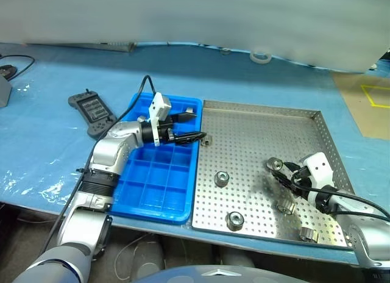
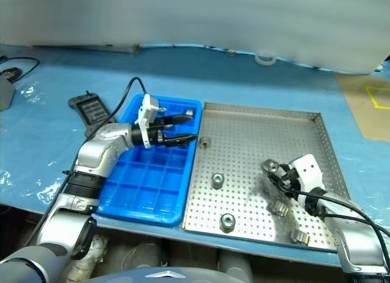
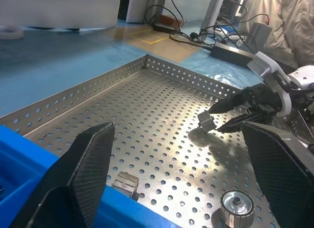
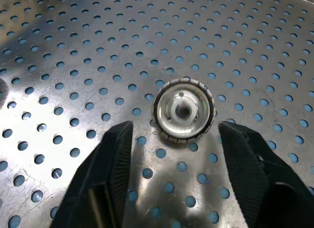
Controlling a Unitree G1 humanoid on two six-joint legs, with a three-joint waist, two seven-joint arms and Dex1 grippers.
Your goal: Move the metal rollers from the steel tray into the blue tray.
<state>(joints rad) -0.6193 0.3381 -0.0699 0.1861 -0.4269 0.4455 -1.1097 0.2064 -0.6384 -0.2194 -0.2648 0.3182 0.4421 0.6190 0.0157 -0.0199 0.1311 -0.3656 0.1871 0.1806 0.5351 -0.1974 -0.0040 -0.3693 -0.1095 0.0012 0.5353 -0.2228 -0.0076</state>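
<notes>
Workshop bench: taped floor (image 1: 376,95), cables (image 3: 189,29), perforated steel tray (image 1: 262,121)

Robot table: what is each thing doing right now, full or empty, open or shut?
Square perforated steel tray: holds loose rollers.
Small shiny metal rollers: lying apart on the steel tray.
Bright blue plastic compartment tray: near compartments empty.
Left gripper: open, holding nothing.
Right gripper: open around one roller.
</notes>
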